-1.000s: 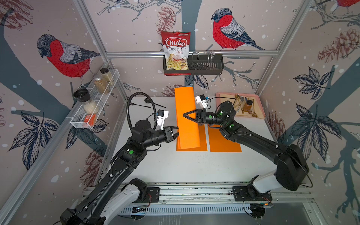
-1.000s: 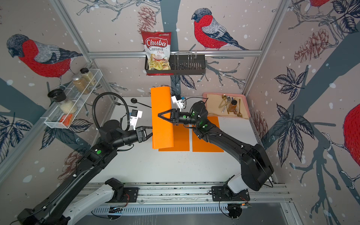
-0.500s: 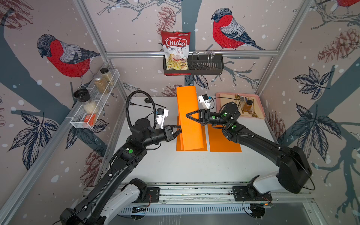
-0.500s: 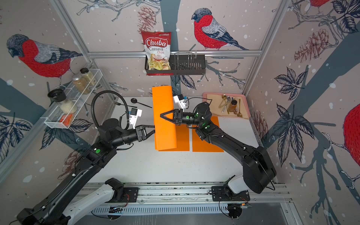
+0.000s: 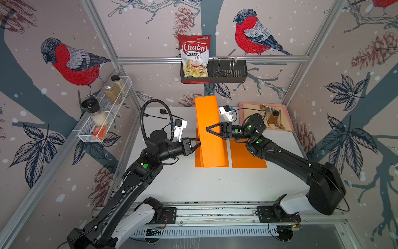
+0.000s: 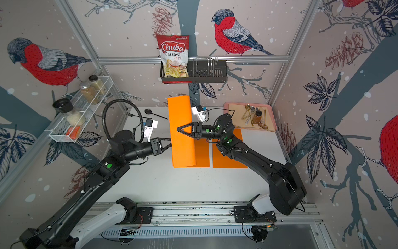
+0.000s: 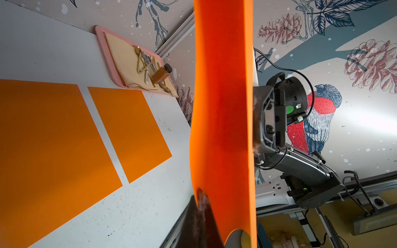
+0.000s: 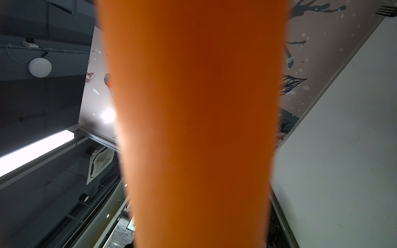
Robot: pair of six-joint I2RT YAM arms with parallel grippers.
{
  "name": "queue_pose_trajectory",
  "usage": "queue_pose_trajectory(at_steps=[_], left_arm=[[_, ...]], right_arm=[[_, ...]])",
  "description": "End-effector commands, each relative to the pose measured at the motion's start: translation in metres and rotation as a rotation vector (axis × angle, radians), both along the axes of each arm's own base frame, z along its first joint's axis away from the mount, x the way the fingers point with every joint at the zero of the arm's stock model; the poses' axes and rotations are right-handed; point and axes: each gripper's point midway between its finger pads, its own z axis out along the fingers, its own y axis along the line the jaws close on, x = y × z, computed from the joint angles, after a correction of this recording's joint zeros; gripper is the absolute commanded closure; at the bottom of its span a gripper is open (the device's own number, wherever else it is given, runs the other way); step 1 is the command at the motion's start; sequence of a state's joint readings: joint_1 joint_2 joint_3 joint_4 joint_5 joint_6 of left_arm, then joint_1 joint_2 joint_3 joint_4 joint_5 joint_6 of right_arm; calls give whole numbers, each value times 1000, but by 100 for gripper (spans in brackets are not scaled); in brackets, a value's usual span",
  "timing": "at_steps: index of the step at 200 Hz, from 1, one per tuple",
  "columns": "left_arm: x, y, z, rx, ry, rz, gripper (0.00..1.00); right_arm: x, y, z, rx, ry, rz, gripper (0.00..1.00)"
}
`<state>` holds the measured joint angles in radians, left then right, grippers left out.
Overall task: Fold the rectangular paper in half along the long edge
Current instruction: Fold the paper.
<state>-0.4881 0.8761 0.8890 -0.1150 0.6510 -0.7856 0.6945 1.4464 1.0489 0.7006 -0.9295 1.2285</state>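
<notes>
Orange paper [image 5: 213, 153], one sheet, lifted off the surface [image 5: 215, 189]. It stands near upright and bowed along its length, seen in both top views [image 6: 183, 151]. Its lower end hangs over the left of two flat orange sheets [image 5: 247, 157]; contact there cannot be told.

Left tool [image 5: 198, 144]: closed on the paper's left long edge, about mid-length. In the left wrist view one fingertip [image 7: 199, 199] presses that edge.

Right tool [image 5: 207, 129]: reaches across from the right, its fingers part open and resting against the paper. It is just behind the left tool's hold, and the two tools sit close together. The right wrist view shows only blurred paper [image 8: 193, 107] running down the middle.

Flat sheets: side by side, a narrow gap between them.

Pink tray [image 7: 108, 59]: back right corner of the surface, well apart from the paper.
</notes>
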Motion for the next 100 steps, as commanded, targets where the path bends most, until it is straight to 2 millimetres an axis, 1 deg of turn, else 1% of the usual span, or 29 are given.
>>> queue_pose_trajectory(at_steps=[1, 65, 100], left_arm=[[-1, 0, 8, -10, -42, -6, 100], [-1, 0, 6, -8, -38, -3, 100], [-1, 0, 6, -8, -36, -5, 100]], right_arm=[[1, 1, 5, 12, -37, -22, 68], [5, 1, 3, -10, -44, -48, 68], [4, 1, 4, -14, -50, -49, 70]])
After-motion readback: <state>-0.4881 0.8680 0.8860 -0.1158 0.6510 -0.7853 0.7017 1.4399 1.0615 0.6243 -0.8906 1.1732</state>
